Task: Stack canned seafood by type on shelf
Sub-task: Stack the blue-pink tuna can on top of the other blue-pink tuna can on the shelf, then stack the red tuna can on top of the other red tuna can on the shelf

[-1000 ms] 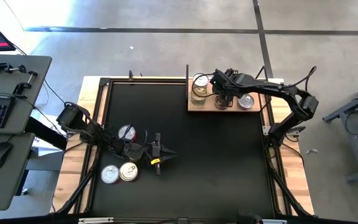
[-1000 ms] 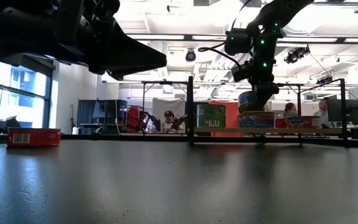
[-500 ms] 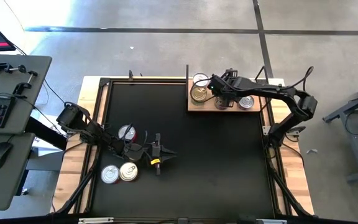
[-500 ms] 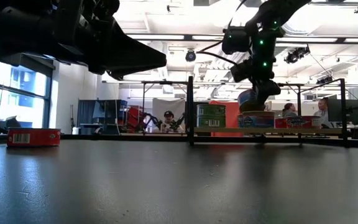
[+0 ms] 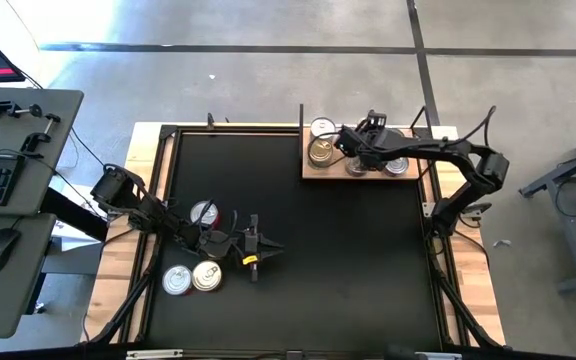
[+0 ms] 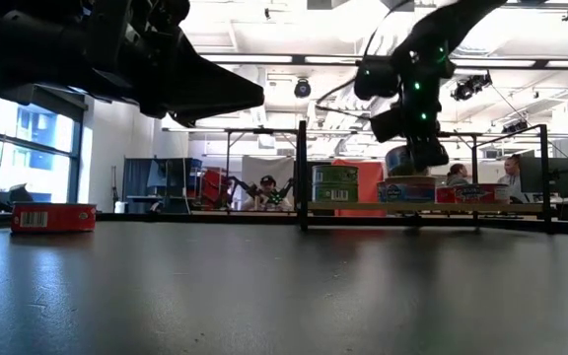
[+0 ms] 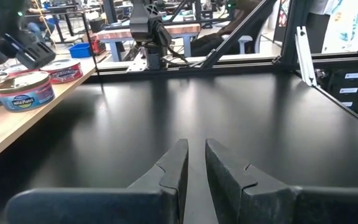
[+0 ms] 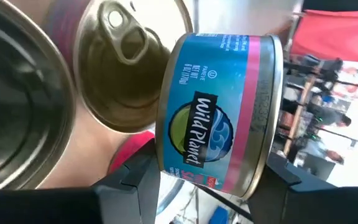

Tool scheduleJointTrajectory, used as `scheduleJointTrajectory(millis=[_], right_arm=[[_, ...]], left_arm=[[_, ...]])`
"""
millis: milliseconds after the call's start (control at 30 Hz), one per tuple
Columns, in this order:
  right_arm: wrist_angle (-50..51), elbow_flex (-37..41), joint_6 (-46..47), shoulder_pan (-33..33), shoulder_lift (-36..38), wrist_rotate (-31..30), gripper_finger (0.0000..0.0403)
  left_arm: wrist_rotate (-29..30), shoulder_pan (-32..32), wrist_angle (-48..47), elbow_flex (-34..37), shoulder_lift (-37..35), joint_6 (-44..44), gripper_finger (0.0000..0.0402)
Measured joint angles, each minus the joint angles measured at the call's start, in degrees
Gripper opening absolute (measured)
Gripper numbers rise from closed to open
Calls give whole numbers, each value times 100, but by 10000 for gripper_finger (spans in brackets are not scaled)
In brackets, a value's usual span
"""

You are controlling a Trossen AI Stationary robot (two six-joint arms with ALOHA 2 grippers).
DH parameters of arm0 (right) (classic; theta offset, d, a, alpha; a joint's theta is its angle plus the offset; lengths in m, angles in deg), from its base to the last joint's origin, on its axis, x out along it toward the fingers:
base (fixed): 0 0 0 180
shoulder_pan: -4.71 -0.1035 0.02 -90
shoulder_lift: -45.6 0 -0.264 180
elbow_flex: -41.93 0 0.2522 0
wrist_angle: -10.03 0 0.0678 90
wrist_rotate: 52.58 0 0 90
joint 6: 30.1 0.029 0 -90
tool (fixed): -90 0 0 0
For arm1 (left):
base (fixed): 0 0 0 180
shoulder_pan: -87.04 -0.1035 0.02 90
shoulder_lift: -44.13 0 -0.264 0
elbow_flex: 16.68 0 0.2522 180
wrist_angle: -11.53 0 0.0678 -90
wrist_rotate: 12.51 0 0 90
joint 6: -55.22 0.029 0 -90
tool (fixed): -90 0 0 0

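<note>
My right gripper (image 5: 353, 152) is over the shelf (image 5: 373, 175) at the table's far right, shut on a blue-labelled can (image 8: 219, 112). In the low view this can (image 6: 409, 158) sits tilted just over a blue can (image 6: 407, 189) standing on the shelf; whether they touch I cannot tell. More cans stand on the shelf (image 5: 320, 150) (image 5: 396, 165). Three loose cans (image 5: 204, 212) (image 5: 176, 280) (image 5: 206, 275) sit flat on the black mat at the left. My left gripper (image 5: 253, 250) hovers beside them, narrowly open and holding nothing. My right gripper pinches the blue-labelled can between its two fingers (image 8: 135, 180), one on each flat end (image 8: 165, 155), so the label wall faces the wrist camera. The fingers slant down from the table's right side. The can is tipped over the shelf's cans.
A gold-lidded can (image 8: 126, 68) and a silver rim (image 8: 17, 99) lie close behind the held can. An upright black post (image 6: 303, 173) stands at the shelf's left end. The middle of the mat (image 5: 348, 260) lies bare between the two arms.
My right gripper has turned at the wrist and tipped further down over the shelf, carrying the blue can a little toward the table's right edge and slightly lower. The can stays tilted in the hold.
</note>
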State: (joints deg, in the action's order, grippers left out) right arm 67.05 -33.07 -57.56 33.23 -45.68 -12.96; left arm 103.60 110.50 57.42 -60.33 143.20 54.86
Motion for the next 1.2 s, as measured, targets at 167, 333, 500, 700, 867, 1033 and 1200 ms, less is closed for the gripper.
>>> scheduleJointTrajectory(millis=[167, 333, 500, 700, 867, 1033, 1200], right_arm=[[-373, 232, 2, -80, 7, -157, 170], [-363, 152, -57, -131, 13, -14, 225], [-219, -47, -200, -172, 13, 163, 241], [77, -284, -257, -206, 11, 363, 243], [567, -367, -123, -206, 11, 383, 244], [1018, -369, 62, -313, 12, 386, 245], [1330, -369, 914, -651, 220, 427, 245]], left_arm=[[1, 58, 10, 0, 2, 2, 49], [0, 57, 12, 0, 2, 2, 49], [2, 57, 13, 0, 2, 2, 49], [1, 57, 15, 0, 2, 5, 49], [0, 57, 15, 0, 2, 4, 49], [2, 57, 15, 0, 2, 2, 49], [87, 64, -29, 0, 2, 27, 49]])
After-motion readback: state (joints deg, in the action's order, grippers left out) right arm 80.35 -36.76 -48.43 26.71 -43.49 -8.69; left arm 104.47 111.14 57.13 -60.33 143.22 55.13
